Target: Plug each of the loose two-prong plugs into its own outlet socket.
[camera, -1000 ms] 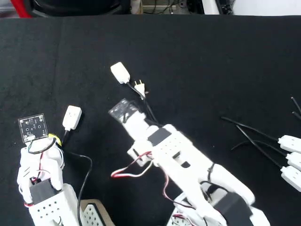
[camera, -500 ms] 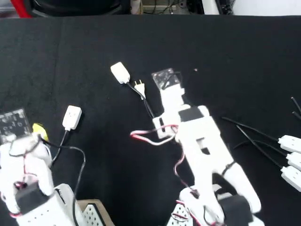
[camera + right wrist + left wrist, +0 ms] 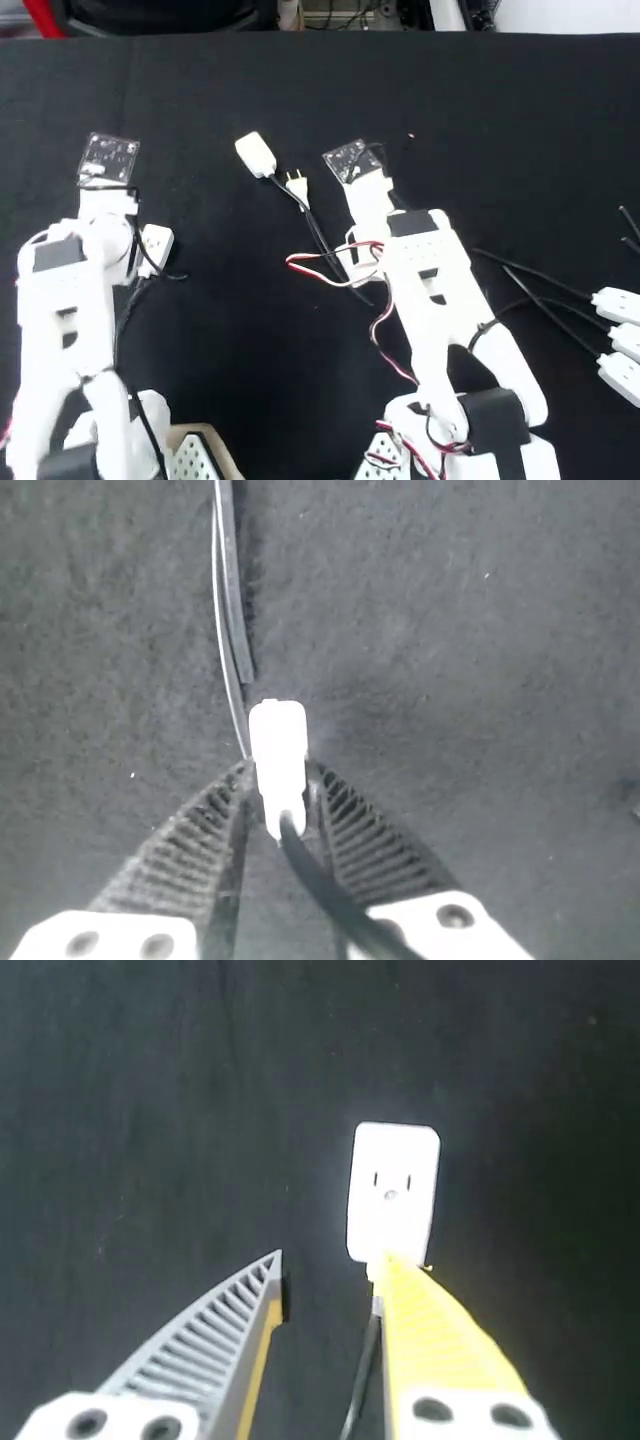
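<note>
**Plug pinched, socket just ahead**

My right gripper [image 3: 280, 780] is clenched on a white plug [image 3: 277, 745], well apart from the outlet socket [image 3: 393, 1190]. My left gripper [image 3: 330, 1260] hangs spread, its yellow finger [image 3: 430, 1330] tipped just beside that socket on the black table [image 3: 150, 1110].

The high camera is looking down over the black cloth-covered table [image 3: 500, 120]. Both wrist cameras are facing it closely, the left sharing a white rectangular outlet socket [image 3: 393, 1192] with the high view
</note>
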### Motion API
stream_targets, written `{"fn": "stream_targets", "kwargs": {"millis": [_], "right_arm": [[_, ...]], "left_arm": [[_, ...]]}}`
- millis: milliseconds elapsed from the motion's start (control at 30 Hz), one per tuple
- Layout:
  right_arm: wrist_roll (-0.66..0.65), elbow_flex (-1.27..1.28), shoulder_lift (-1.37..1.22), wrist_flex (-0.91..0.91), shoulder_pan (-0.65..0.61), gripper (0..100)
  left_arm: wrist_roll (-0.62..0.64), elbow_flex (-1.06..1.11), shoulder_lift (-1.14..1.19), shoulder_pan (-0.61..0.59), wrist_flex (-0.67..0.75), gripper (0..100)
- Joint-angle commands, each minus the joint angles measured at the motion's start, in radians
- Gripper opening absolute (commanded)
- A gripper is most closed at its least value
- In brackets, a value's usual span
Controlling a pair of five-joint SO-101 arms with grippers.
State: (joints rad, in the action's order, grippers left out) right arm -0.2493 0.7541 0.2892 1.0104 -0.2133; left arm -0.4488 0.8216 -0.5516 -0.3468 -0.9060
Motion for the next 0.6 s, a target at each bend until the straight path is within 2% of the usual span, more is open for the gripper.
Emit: {"fn": "stream_targets", "kwargs": {"millis": [0,300,433,567], "right_arm": [[-0.009,-0.051,0.002,-0.017,0.017,1.1],[-0.015,-0.022,0.001,-0.063,0.015,1.1],[-0.017,-0.022,0.001,-0.064,0.014,1.1],[-0.017,-0.022,0.001,-0.066,0.014,1.1]], "left_arm": [[-0.008,-0.058,0.094,0.036,0.092,16],[-0.003,-0.067,0.207,0.222,0.121,16],[0.026,-0.077,0.253,0.191,0.189,16],[0.02,-0.127,0.344,0.151,0.199,16]]}}
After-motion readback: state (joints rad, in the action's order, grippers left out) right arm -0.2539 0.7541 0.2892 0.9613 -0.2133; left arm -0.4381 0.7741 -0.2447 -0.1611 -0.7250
